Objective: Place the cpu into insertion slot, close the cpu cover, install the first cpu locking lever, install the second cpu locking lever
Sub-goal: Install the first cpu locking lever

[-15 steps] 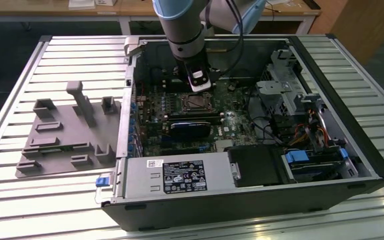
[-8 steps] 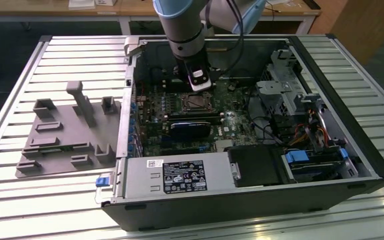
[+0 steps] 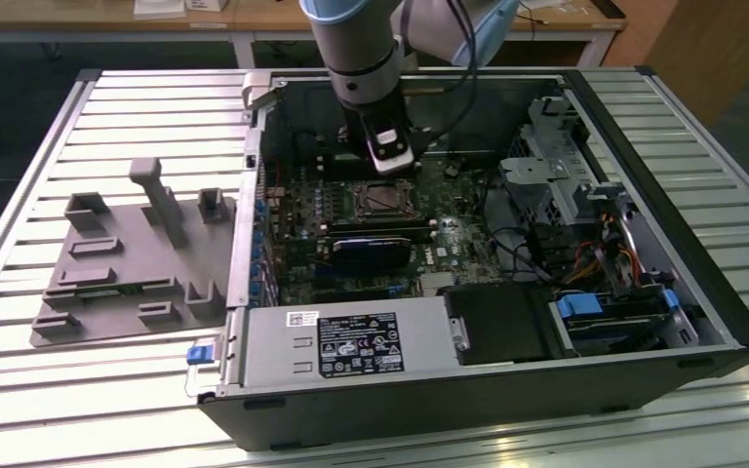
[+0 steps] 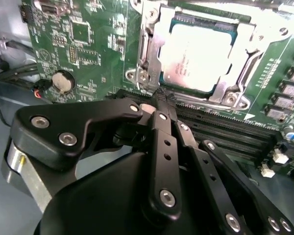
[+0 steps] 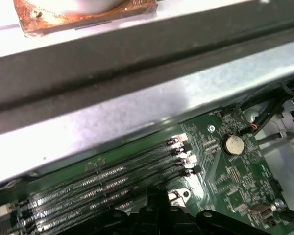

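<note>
Cpu (image 4: 200, 53): lies flat in the insertion slot (image 3: 382, 200), its silver-grey top facing up.
Cpu cover (image 4: 246, 41): the silvery frame is down around the cpu, with the chip's top showing through the cut-out.
Gripper (image 4: 161, 100): the fingers are drawn together with nothing between them. The tips are just beside the slot's edge, over the memory slots (image 4: 225, 132); whether they touch anything cannot be told.
Edges: a black card (image 3: 368, 249) lies near the slot. The metal wall (image 5: 137, 98) of the computer case (image 3: 687, 292) runs along the memory slots.
Open room: bare green board around the coin cell (image 4: 62, 81).
Table (image 3: 36, 127): slatted; it carries the case, with a grey fixture tray (image 3: 128, 263) at the exterior view's left.
</note>
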Available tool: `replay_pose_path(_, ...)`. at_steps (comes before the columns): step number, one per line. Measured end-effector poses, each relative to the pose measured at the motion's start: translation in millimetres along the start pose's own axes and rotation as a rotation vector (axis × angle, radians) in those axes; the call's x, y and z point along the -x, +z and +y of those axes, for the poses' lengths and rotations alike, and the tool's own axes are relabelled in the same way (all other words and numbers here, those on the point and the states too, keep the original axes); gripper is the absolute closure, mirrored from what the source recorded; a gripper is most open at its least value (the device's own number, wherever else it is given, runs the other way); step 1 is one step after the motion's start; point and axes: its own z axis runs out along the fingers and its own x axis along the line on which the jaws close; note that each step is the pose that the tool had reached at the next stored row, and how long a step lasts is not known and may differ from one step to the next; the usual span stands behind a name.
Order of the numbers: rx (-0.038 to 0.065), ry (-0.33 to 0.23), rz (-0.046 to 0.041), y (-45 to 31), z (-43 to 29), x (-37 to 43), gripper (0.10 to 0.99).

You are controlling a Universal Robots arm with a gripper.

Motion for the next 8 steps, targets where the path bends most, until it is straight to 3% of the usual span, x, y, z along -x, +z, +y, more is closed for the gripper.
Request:
replay_pose_path(6, -0.071, -0.020, -0.0277, -4.5, 1.2, 1.0, 0.984)
replay_pose_path(8, -0.084, -0.024, -0.0327, -6.2, 1.5, 1.3, 0.984)
